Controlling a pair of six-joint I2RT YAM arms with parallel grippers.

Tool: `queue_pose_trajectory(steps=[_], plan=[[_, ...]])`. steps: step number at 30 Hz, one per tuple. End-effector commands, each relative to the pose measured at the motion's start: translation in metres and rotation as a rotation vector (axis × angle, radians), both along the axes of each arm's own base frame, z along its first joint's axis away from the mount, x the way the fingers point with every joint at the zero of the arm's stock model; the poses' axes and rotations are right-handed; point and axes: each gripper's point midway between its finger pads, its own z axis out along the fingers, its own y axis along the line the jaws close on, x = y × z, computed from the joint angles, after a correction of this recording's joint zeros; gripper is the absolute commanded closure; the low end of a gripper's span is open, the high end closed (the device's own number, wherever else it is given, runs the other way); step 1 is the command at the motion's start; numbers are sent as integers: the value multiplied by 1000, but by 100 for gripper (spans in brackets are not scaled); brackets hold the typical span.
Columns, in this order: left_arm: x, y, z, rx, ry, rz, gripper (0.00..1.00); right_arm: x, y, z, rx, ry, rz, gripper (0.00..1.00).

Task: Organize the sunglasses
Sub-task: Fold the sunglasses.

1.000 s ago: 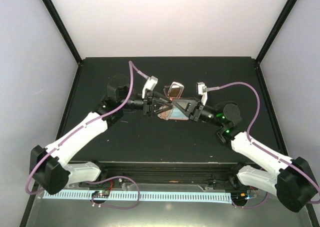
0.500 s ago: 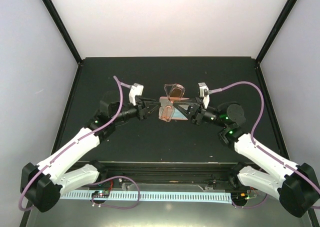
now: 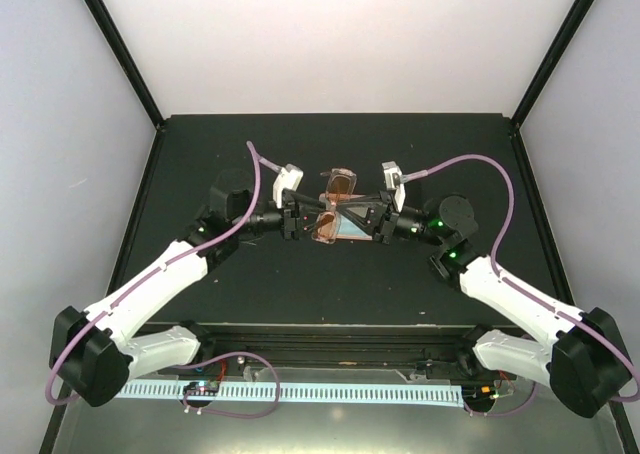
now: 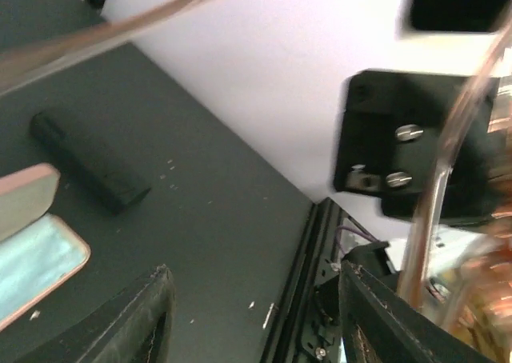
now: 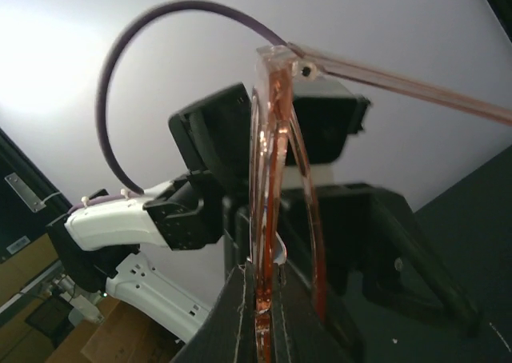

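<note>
1. The left end effector (image 3: 298, 217) and right end effector (image 3: 378, 219) face each other above mid-tabletop (image 3: 330, 284). Only the red-pink sunglasses (image 3: 340, 184) fill the gap between them.
2. An open pink case (image 4: 32, 235) lies below, blocking a straight descent.
3. A black case (image 4: 88, 161) lies near it, not touching.
4. Purple cables (image 3: 259, 169) arch above both wrists.
5. Bare tabletop lies toward the bases and along both sides.

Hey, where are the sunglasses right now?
In the top view the sunglasses sit mid-table toward the back, between the left gripper and the right gripper, which clamps their frame.
</note>
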Motion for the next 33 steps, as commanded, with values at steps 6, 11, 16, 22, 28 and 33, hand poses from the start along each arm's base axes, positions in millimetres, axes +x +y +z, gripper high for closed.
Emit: queue_pose_trajectory(steps=[6,11,16,22,28,33], plan=[[-18,-6,58,-95,-229,-137,41,0,1,1,-41,-49,-24,99],[46,33,62,11,-255,321,40,-18,-3,-1,-66,-106,31,99],[66,49,87,13,-304,461,33,-37,-5,0,-68,-157,105,99],[65,22,99,11,-322,308,30,-51,-7,14,-34,-183,174,99],[19,-16,105,-59,-313,-90,30,-48,-9,25,-10,-193,143,99],[-21,-22,104,-128,-318,-317,31,-27,-12,31,-6,-181,4,99]])
